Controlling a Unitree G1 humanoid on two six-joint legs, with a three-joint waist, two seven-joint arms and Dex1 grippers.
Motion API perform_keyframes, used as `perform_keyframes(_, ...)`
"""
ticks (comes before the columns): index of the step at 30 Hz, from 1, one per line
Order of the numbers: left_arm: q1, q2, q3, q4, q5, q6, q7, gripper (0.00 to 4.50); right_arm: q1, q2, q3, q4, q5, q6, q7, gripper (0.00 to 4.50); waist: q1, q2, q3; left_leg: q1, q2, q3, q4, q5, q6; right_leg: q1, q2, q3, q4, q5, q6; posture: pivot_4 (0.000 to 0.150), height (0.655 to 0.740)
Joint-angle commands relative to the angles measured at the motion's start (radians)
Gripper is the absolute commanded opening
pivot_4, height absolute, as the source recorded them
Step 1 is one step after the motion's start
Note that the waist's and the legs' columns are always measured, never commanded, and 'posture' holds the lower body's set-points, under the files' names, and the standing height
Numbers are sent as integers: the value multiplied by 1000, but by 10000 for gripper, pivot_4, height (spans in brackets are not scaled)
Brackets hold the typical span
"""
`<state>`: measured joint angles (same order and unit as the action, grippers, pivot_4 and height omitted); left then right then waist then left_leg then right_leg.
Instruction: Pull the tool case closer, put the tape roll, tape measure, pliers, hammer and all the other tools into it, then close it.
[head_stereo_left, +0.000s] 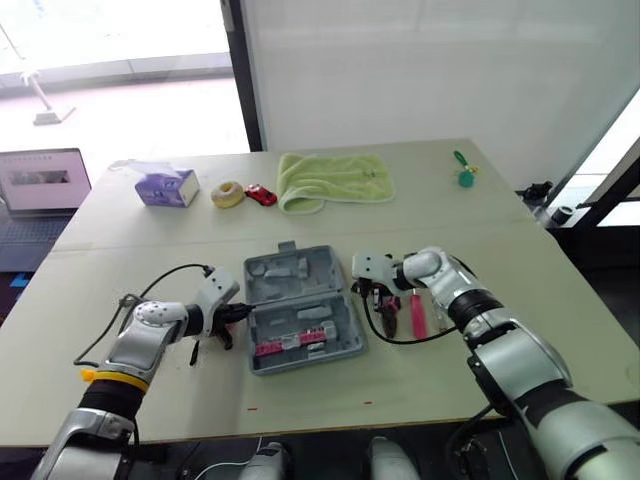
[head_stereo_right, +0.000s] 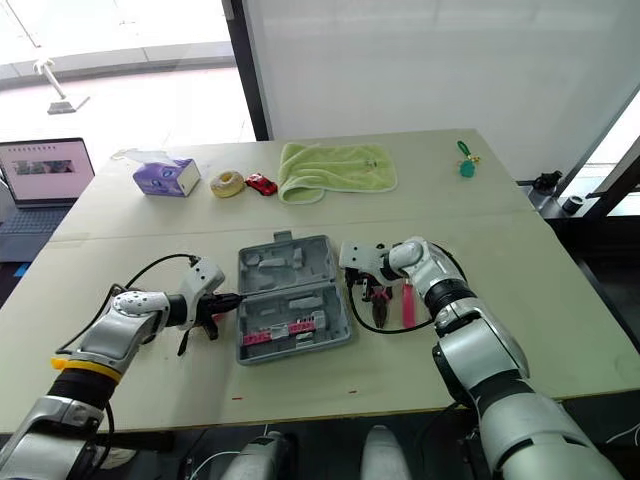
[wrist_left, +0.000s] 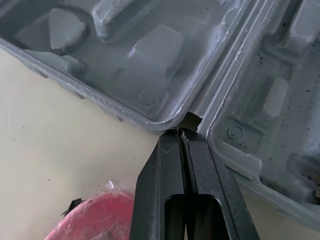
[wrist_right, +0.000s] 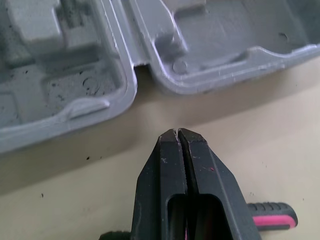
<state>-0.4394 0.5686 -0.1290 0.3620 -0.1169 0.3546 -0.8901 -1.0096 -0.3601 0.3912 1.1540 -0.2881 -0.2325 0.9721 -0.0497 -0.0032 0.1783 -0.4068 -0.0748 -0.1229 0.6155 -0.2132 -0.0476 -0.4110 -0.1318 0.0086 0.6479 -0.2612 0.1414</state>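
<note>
The grey tool case (head_stereo_left: 300, 305) lies open on the table, with a pink-and-grey tool (head_stereo_left: 290, 343) in its near half. My left gripper (head_stereo_left: 242, 311) is shut, its tips (wrist_left: 179, 134) touching the hinge gap on the case's left side. My right gripper (head_stereo_left: 362, 288) is shut and empty, its tips (wrist_right: 177, 132) a short way off the case's right edge (wrist_right: 75, 100). Pliers with pink-and-black handles (head_stereo_left: 388, 316) and a pink tool (head_stereo_left: 417, 312) lie just right of that gripper. A pale tape roll (head_stereo_left: 228, 194) and a small red item (head_stereo_left: 261, 194) sit at the back.
A purple tissue box (head_stereo_left: 167, 186) stands at the back left, and a green towel (head_stereo_left: 335, 180) lies behind the case. A small green object (head_stereo_left: 465, 175) is at the back right. A laptop (head_stereo_left: 40, 185) stands off the table's left side.
</note>
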Motion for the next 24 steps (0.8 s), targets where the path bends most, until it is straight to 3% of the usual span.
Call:
perform_keyframes(1, -30, -9, 0, 31, 11, -30, -4, 593, -22, 31, 8, -5, -17, -27, 12, 790, 0, 0, 0, 0, 0, 0, 0, 0, 0, 0, 0, 0, 0, 0, 0, 1500, 7400)
perform_keyframes(15, -69, -29, -13, 87, 30, -64, -62, 593, 7, 1, 6, -209, -11, 87, 171, 790, 2, 0, 0, 0, 0, 0, 1, 0, 0, 0, 0, 0, 1, 0, 0, 1500, 7400)
perform_keyframes(24, -38, -33, -21, 81, 24, -87, -129, 593, 124, -1, 25, -360, -16, 173, 173, 790, 1, 0, -1, 0, 0, 0, 1, 0, 0, 0, 0, 0, 1, 0, 0, 1500, 7400)
